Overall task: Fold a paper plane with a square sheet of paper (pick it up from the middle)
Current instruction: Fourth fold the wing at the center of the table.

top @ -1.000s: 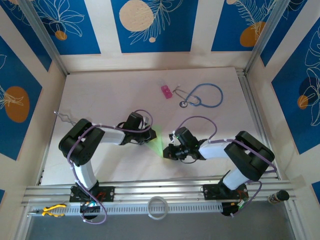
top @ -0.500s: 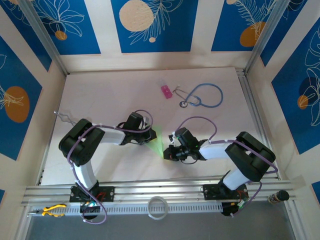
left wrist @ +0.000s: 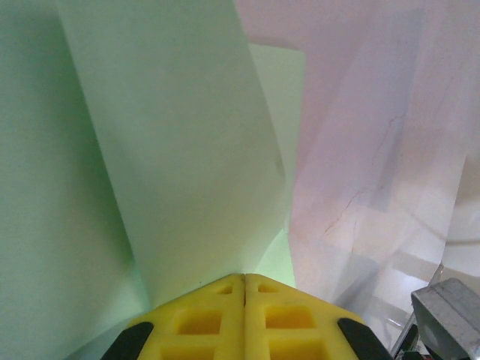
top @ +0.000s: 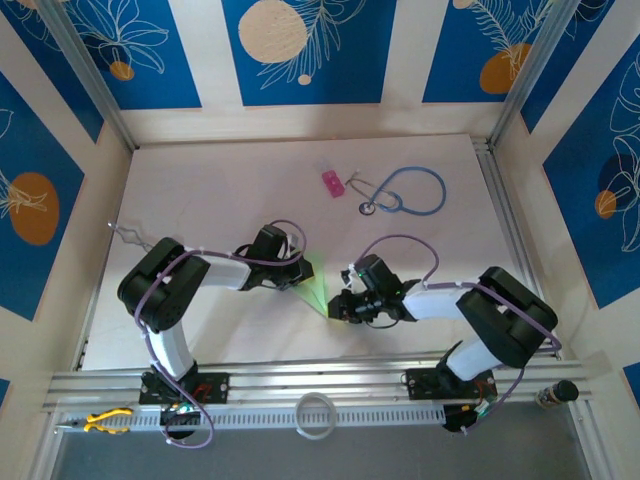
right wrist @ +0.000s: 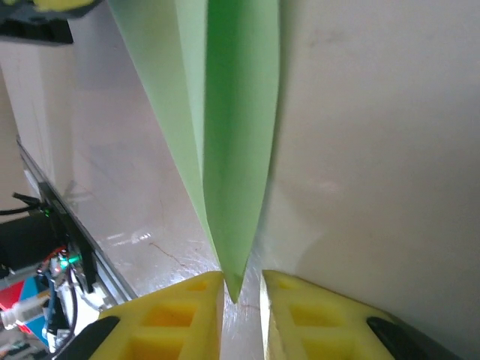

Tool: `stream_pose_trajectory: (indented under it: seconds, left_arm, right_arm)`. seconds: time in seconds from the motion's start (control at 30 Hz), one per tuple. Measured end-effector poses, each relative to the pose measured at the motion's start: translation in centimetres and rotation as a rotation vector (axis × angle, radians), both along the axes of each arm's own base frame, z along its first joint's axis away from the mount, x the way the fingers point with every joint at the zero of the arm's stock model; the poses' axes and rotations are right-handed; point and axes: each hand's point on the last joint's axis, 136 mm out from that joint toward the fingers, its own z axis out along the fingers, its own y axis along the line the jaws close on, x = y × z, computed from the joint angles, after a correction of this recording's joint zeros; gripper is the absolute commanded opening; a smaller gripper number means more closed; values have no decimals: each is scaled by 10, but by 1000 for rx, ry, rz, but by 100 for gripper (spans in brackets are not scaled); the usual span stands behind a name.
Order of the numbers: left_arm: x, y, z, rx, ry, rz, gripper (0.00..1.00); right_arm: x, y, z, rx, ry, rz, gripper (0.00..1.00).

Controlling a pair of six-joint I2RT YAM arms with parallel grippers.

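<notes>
The right gripper [right wrist: 241, 289] has just been parted slightly, so the nose of the paper plane [top: 317, 290] is judged released; the tip is seen in the gap between its fingers [right wrist: 180, 307], seemingly untouched; the wide tail is kept pinched by the closed left gripper [left wrist: 244, 281], mid-bench, towards the near edge.

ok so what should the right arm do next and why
Probably move the right fingers a little further onto the paper plane and close them again: they stand slightly apart around its tip, not pinching it, while the left fingers are shut on its wide end and can hold it steady.
</notes>
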Motion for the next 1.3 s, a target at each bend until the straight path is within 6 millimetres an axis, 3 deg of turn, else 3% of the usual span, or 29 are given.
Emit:
stream_pose_trajectory:
  seconds: [0.13, 0.3, 0.53, 0.73, 1.1, 1.3]
  left_arm:
    - [0, 0, 0, -3, 1, 3, 7]
    - [0, 0, 0, -7, 5, 14, 7]
    - [0, 0, 0, -15, 5, 21, 7]
    - [0, -1, 1, -20, 6, 22, 7]
    - [0, -1, 0, -19, 6, 22, 7]
    - [0, -1, 0, -18, 7, 22, 6]
  right_arm:
    - [9, -3, 17, 45, -20, -34, 24]
    - [15, 0, 31, 79, -34, -41, 10]
    - [34, 30, 43, 112, -22, 3, 4]
    - [41, 48, 30, 72, -2, 19, 2]
    - [29, 35, -8, -16, 62, 5, 2]
    - [27, 36, -9, 15, 32, 4, 2]
